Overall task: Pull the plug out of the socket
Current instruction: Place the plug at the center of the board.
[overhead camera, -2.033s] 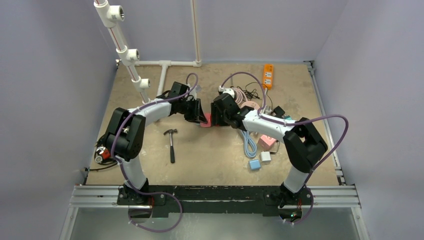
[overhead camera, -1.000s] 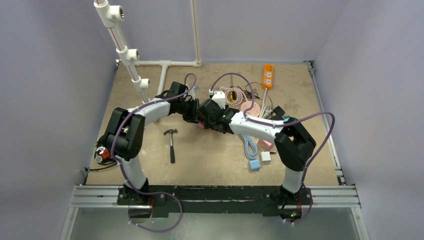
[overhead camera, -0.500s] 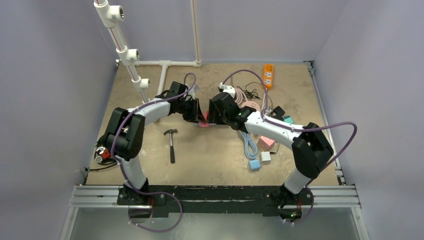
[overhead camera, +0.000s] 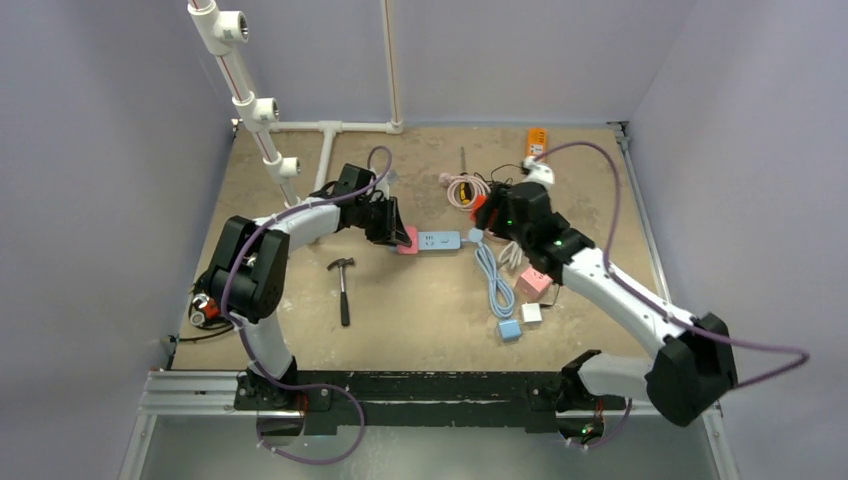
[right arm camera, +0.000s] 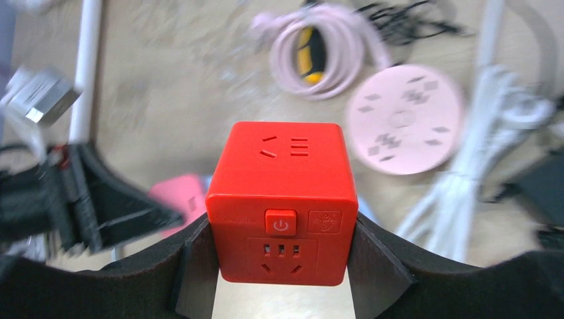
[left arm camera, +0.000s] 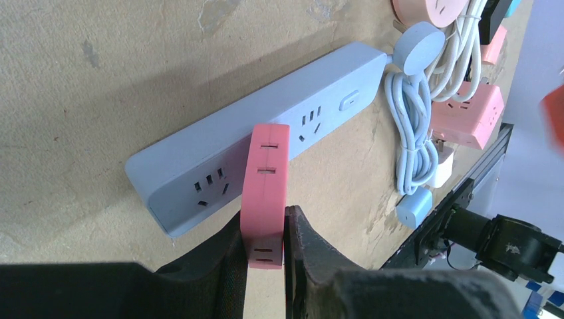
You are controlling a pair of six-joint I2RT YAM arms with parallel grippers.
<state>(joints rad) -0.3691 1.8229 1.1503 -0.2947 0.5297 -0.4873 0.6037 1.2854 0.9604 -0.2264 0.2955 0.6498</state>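
Observation:
My left gripper (left arm camera: 265, 247) is shut on a flat pink socket block (left arm camera: 266, 193), held on edge in front of a light blue power strip (left arm camera: 199, 166) that lies on the table. From above, the pink block (overhead camera: 408, 243) sits at the strip's (overhead camera: 441, 240) left end under the left gripper (overhead camera: 400, 232). My right gripper (right arm camera: 281, 251) is shut on a red cube plug (right arm camera: 279, 199) with a power button and outlets on its faces. The cube (overhead camera: 482, 207) hangs in the air to the right of the strip, apart from it and from the pink block. Its prongs are hidden.
A hammer (overhead camera: 343, 285) lies front left of the strip. White pipes (overhead camera: 262, 110) stand at the back left. At the right lie a pink coiled cable (overhead camera: 462, 188), a round pink socket (right arm camera: 404, 118), an orange strip (overhead camera: 537, 140), white cables (overhead camera: 497, 285) and small adapters (overhead camera: 510, 330).
My right arm has swung away from the left gripper toward the back right, carrying the red cube, and the blue strip now shows. The left gripper has stayed put on the pink block.

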